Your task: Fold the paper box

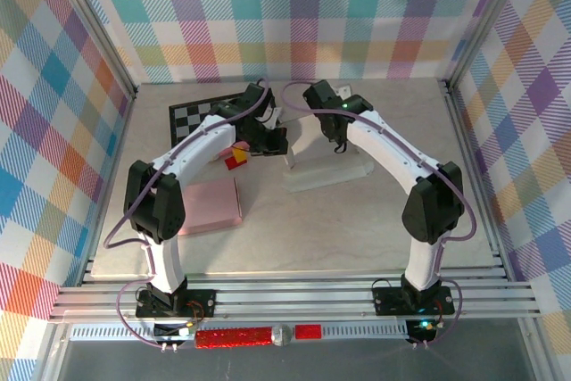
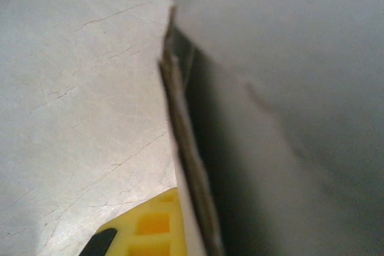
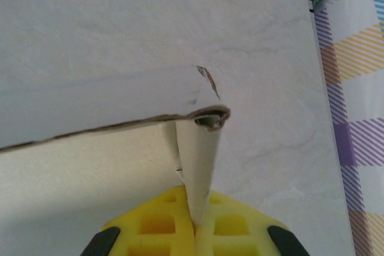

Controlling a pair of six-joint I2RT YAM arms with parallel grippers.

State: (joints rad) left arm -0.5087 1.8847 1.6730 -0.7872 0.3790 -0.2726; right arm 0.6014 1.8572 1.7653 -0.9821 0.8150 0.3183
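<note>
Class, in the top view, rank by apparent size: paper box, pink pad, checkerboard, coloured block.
Largest: paper box
Then pink pad and checkerboard: too alike to rank, both partly hidden
Smallest: coloured block

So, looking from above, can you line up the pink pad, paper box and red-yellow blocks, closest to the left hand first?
1. paper box, gripped by the left hand, at mid-table.
2. red-yellow blocks, just left of it.
3. pink pad, further left, toward the bases.
</note>
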